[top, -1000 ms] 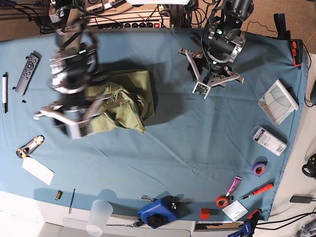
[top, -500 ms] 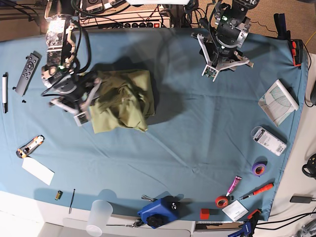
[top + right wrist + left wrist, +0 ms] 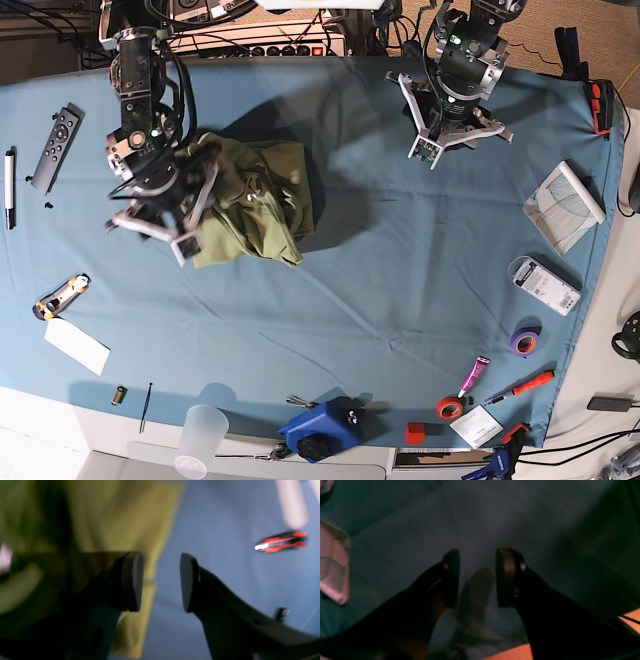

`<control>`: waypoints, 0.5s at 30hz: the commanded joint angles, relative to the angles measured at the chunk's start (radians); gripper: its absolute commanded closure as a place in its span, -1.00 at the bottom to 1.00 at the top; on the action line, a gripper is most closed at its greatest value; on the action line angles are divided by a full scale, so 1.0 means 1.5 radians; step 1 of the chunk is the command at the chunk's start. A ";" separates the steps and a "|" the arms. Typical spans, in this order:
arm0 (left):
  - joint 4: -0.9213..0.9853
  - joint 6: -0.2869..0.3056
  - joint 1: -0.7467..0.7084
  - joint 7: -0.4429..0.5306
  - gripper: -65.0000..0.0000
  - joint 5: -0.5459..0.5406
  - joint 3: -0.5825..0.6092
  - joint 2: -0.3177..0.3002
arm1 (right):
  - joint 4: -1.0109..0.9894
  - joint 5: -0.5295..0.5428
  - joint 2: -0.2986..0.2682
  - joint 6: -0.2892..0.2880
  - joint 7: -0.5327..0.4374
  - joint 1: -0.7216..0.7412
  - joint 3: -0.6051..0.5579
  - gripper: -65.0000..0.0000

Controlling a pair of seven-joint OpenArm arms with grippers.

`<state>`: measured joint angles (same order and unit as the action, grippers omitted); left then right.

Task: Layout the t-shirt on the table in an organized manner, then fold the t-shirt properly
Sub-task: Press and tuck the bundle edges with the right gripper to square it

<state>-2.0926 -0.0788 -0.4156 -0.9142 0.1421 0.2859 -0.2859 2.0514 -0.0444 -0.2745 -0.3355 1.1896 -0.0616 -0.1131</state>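
Since half a second back: right gripper (image 3: 150, 222) shifted a little down the table's left side, now hanging over the left edge of the t-shirt (image 3: 250, 200), jaws parted with nothing between them. In the right wrist view, dark pads (image 3: 132, 580) apart, one over olive cloth, the other over bare blue. T-shirt bunched in much the same heap, left of centre on the table (image 3: 400, 290), its lower hem lying about as before. Left gripper (image 3: 455, 140) near the far edge, barely moved, jaws likewise parted and empty above bare cloth, well apart from the t-shirt.

Near edge of the teal cover: blue tool (image 3: 320, 428), clear cup (image 3: 200, 442), red tape roll (image 3: 449, 407), red screwdriver (image 3: 520, 388), pink marker (image 3: 474, 376), white card (image 3: 76, 346). Further in: utility knife (image 3: 60, 296), purple tape roll (image 3: 524, 341), a packet (image 3: 543, 285). Toward the back: patterned pad (image 3: 565, 207), pen (image 3: 10, 187), remote (image 3: 57, 147). Beyond the far edge, power strip (image 3: 290, 47) and tangled cables over brown floor.
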 commanded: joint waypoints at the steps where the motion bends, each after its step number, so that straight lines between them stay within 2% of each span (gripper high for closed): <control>1: -0.010 -0.005 0.002 0.017 0.31 0.002 -0.001 -0.002 | 0.031 0.003 -0.005 0.003 -0.021 0.015 0.003 0.25; 5: -0.010 -0.005 0.002 0.016 0.31 0.002 -0.001 -0.002 | 0.144 0.061 -0.005 -0.001 -0.042 0.020 0.003 0.25; 9: -0.010 -0.005 0.002 0.016 0.31 0.002 -0.001 -0.002 | 0.196 0.171 -0.002 -0.041 -0.038 0.006 0.002 0.25; 12: -0.010 -0.005 0.002 0.016 0.31 0.002 -0.001 -0.002 | 0.164 0.167 -0.002 -0.042 -0.026 -0.023 0.003 0.25; 15: -0.010 -0.005 0.002 0.016 0.31 0.002 -0.001 -0.002 | 0.149 0.124 -0.002 -0.039 -0.025 -0.049 0.003 0.25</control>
<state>-2.0926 -0.0792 -0.4156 -0.9070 0.1371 0.2863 -0.2855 2.2589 0.1371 -0.2691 -0.3939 1.1767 -0.1448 -0.1135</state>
